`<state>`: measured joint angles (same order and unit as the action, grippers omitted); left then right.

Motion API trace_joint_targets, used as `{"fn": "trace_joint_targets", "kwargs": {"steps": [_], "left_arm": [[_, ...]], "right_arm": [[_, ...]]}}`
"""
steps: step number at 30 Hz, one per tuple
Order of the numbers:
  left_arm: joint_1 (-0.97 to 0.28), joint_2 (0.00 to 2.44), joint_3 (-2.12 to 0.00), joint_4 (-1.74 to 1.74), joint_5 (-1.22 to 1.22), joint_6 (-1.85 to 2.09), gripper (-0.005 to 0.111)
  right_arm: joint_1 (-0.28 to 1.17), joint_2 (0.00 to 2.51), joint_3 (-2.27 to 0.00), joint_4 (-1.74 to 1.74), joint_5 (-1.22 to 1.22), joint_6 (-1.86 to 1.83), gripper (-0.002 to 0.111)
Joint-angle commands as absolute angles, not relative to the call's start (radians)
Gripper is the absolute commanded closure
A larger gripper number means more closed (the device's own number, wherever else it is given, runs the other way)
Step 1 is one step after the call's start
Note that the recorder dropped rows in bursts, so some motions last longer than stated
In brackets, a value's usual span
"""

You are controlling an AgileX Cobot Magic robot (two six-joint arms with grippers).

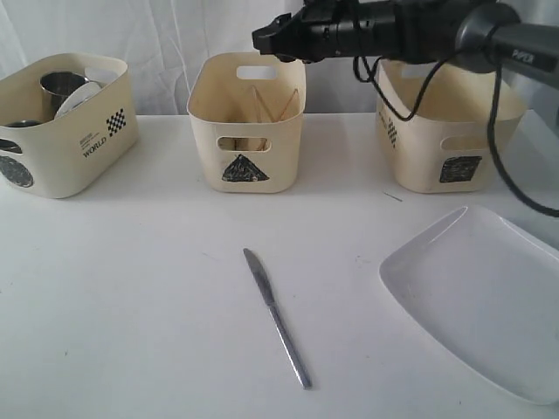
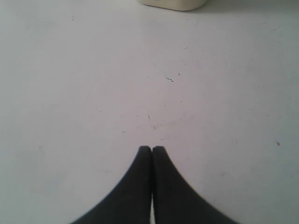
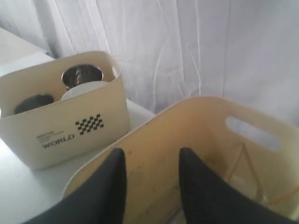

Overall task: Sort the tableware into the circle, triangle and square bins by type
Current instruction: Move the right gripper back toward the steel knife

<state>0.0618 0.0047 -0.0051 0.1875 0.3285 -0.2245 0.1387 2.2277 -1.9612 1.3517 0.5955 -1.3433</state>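
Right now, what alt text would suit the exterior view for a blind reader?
The right gripper, black, hangs above the triangle bin, between the circle bin and square bin. A steel knife and white plate lie on the white table.

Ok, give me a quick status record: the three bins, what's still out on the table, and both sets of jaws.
circle bin: steel mugs and white bowl inside
triangle bin: chopsticks inside
square bin: contents hidden from every view
knife: flat on the table, in front of the triangle bin
plate: on the table at the right, partly out of frame
right jaws: open, empty, above the triangle bin
left jaws: shut, empty, over bare table
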Motion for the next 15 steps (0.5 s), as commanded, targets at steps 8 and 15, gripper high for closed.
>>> {"fn": "trace_joint_targets", "kwargs": {"steps": [8,15], "left_arm": [[0.056,0.000,0.000,0.189,0.359,-0.230,0.107],[0.056,0.000,0.000,0.189,0.359,-0.230,0.107]], "right_arm": [[0.107,2.060,-1.962,0.495,1.009,-0.431,0.108],[0.158,1.923,-1.706,0.496,1.198,-0.388,0.108]]}}
